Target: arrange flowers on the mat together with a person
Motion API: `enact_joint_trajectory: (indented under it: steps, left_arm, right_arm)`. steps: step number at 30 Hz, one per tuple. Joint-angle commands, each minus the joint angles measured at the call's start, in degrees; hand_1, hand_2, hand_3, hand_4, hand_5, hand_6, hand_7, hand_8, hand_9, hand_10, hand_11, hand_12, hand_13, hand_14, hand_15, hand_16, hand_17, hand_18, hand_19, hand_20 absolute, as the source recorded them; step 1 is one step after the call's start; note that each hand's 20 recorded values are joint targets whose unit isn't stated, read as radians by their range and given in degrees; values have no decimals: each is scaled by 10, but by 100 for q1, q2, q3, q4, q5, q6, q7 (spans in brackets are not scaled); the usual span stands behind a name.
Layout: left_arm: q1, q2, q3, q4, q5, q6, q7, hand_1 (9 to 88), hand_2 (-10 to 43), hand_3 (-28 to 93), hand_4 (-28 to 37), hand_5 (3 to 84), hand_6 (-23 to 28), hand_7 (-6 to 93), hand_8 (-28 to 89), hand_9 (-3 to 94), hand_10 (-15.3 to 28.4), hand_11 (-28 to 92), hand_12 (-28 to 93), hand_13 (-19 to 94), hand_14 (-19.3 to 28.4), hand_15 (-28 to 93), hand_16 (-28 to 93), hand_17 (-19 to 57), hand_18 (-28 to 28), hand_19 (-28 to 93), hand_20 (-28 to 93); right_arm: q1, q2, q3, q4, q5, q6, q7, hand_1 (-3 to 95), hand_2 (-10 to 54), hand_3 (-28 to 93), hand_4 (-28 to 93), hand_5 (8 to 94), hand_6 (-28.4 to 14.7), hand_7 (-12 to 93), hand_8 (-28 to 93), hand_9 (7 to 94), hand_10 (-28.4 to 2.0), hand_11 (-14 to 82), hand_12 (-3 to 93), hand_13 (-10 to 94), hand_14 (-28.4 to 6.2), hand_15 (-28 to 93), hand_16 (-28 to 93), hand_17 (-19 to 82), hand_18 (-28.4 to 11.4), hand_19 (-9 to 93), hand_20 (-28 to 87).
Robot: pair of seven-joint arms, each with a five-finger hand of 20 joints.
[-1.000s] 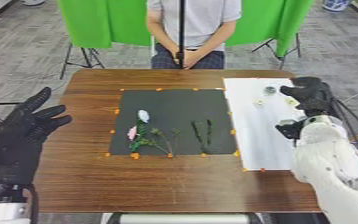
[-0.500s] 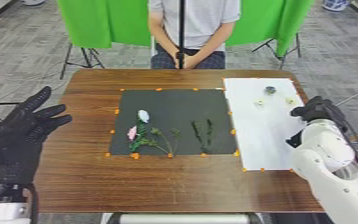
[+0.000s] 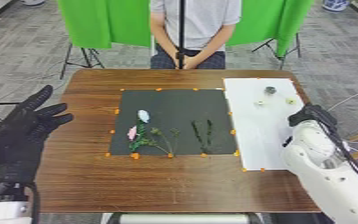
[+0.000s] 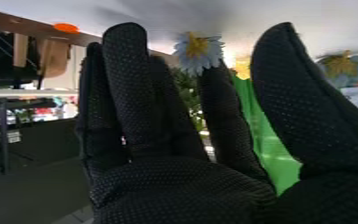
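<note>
Partway through the arrangement, by your likely reckoning, the dark mat (image 3: pixel 171 106) bears two groups. Toward its left side, a white flower (image 3: pixel 143 116) stands highest, with a pink flower (image 3: pixel 132 132) just below and beside it; leafy greenery (image 3: pixel 143 142) and thin sprigs (image 3: pixel 162 139) fill the lower part. Right of these, you see two slender green stems (image 3: pixel 202 134), side by side and without blooms. Outside the mat, on the white sheet (image 3: pixel 266 142), lie a bluish flower head (image 3: pixel 270 90) and two pale flower heads (image 3: pixel 260 103), well apart from the stems. Placing these blooms above the bare stems is probably what is left for you, though the pictures cannot settle how many you need.

Note your right hand (image 3: pixel 313 116) at the sheet's outer edge: its fingers are straight, the thumb well apart, pinching nothing. Your left hand (image 3: pixel 20 122) is spread beside the table (image 3: pixel 158 187), also holding nothing.

Labels: you can read none on the flowers, mat or sheet; a small sign (image 4: pixel 14 136) in the right wrist view's background is too small to make out.
</note>
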Motion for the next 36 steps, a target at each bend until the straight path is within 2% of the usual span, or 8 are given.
enact_joint_trajectory:
  steps: [1, 5, 11, 21, 23, 26, 33, 36]
  left_arm:
    - [60, -2, 13, 9, -7, 55, 24, 170, 62, 766, -283, 336, 58, 159, -112, 364, 197, 265, 111, 264, 284, 580, -105, -87, 240, 509, 149]
    - [82, 23, 12, 5, -34, 86, 58, 171, 62, 765, -283, 336, 58, 159, -112, 364, 198, 265, 111, 264, 284, 580, -105, -87, 240, 509, 148]
    - [83, 36, 4, 0, -51, 86, 49, 170, 61, 766, -283, 336, 58, 160, -112, 364, 197, 265, 111, 264, 284, 581, -104, -87, 240, 510, 148]
    - [245, -114, -173, -7, -38, 35, 24, 170, 60, 768, -283, 336, 57, 160, -112, 363, 197, 264, 111, 264, 284, 579, -105, -87, 240, 510, 147]
    - [252, -160, -194, 18, -136, 111, 26, 170, 60, 768, -283, 335, 58, 160, -112, 363, 197, 265, 111, 264, 284, 580, -105, -87, 240, 510, 147]
    - [408, -235, -373, 4, -93, 69, 79, 170, 60, 768, -283, 336, 58, 160, -112, 363, 197, 265, 111, 264, 284, 579, -105, -87, 240, 510, 147]
    - [631, -279, -632, -53, -291, 246, 242, 170, 59, 766, -283, 337, 57, 157, -112, 365, 197, 262, 111, 266, 284, 577, -105, -81, 242, 524, 157]
    - [562, -300, -641, -32, -255, 207, 192, 171, 60, 765, -283, 337, 58, 155, -109, 365, 197, 261, 112, 267, 284, 576, -103, -78, 244, 529, 164]
  right_arm:
    - [163, 72, -182, 186, -156, 29, -15, 493, -76, 734, -269, 631, -27, 123, -102, 654, -188, 174, 139, 645, -144, 609, 64, 281, -241, 886, -134]
    - [147, 84, -279, 277, -268, 66, -36, 609, -95, 655, -281, 751, -27, 124, 16, 790, -132, 107, 249, 728, -84, 530, 186, 329, -214, 905, -130]
    - [59, 71, -349, 270, -485, 395, -82, 665, -95, 634, -281, 823, -14, 166, 51, 886, -109, 105, 334, 788, -52, 512, 230, 397, -183, 918, -112]
    - [-224, -38, -270, -758, -956, 1303, -347, 655, -95, 648, -282, 833, -5, 177, 56, 911, -82, 120, 355, 824, -33, 517, 237, 430, -173, 927, -92]
    - [-175, -81, -413, -1059, -964, 1407, -482, 652, -95, 653, -282, 835, -3, 178, 54, 912, -80, 118, 358, 827, -29, 514, 243, 430, -173, 928, -90]
    - [9, -244, -748, -1480, -714, 1534, -846, 650, -95, 658, -282, 834, -1, 182, 54, 912, -79, 118, 363, 830, -28, 511, 249, 430, -173, 928, -87]
    - [968, -1064, -1988, -1711, -172, 1289, -1701, 644, -95, 665, -283, 832, 2, 188, 54, 911, -76, 118, 369, 829, -26, 511, 258, 429, -172, 930, -81]
    - [1441, -1362, -2612, -1509, -72, 1215, -1945, 641, -95, 667, -283, 829, 3, 191, 54, 909, -78, 118, 372, 826, -26, 512, 261, 426, -170, 931, -78]
